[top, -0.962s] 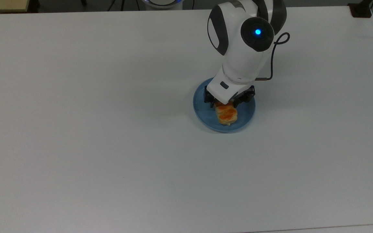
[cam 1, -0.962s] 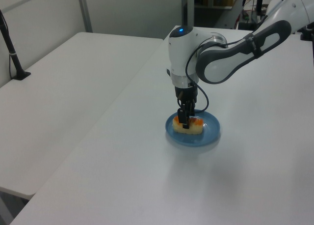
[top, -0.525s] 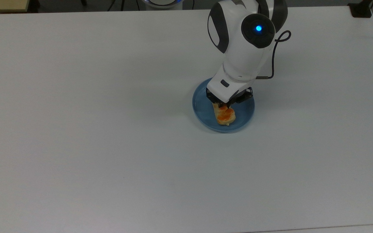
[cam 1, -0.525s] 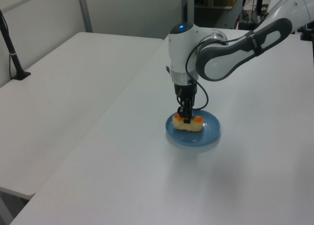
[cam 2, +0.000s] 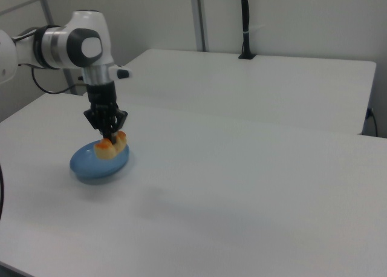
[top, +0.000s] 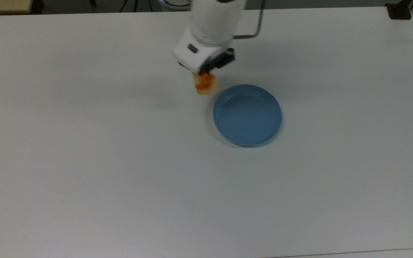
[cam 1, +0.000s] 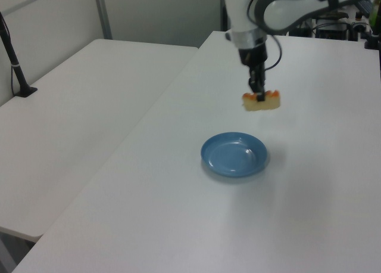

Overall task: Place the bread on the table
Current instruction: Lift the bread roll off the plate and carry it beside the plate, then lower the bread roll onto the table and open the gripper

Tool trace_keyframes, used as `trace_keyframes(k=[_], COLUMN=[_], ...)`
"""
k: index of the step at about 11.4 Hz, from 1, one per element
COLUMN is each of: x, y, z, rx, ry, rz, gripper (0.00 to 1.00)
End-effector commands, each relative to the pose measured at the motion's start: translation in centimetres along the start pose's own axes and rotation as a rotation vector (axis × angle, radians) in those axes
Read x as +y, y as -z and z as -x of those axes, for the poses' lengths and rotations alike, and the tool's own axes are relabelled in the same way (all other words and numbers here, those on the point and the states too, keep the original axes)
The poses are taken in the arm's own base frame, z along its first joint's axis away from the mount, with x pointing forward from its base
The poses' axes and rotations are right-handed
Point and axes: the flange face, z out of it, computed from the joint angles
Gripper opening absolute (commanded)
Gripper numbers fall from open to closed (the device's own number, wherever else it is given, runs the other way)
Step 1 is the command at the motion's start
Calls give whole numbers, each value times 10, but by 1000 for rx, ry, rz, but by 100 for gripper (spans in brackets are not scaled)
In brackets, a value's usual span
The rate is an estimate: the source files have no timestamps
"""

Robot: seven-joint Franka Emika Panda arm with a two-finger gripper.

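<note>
My gripper (top: 204, 74) (cam 1: 260, 96) (cam 2: 111, 133) is shut on the bread (top: 204, 84) (cam 1: 262, 101) (cam 2: 112, 147), a pale-tan loaf with orange bumps on top. The bread hangs in the air well above the white table (top: 102, 161) (cam 1: 178, 225) (cam 2: 254, 186). In the top view it sits up and to the left of the blue plate (top: 247, 114) (cam 1: 234, 155) (cam 2: 97, 162), which holds nothing.
A second white table (cam 1: 77, 106) (cam 2: 254, 83) stands alongside. A black post (cam 1: 15, 64) (cam 2: 245, 23) is clamped on it. A dark clamp (top: 400, 10) sits at the top view's far right corner.
The gripper lifted the bread off the blue plate and carried it up and to the top view's left. The plate stayed where it was.
</note>
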Motion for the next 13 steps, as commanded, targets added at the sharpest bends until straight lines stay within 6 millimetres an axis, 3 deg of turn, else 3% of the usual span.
trace_keyframes(k=[1,4,6,7,8,9,11,13], x=[52,98,102,104,106,106,111,109], y=[-55,-114,-133,-135,-136,-134,-116,-47], z=[38,38,34,34,34,34,31,23], rx=[-109,-122,-139,-135,-135,-131,-95,25], ry=[63,39,54,53,50,49,34,-12], rz=[56,103,135,134,134,134,129,88], gripper=[17,18,18,27,72,100,100,100])
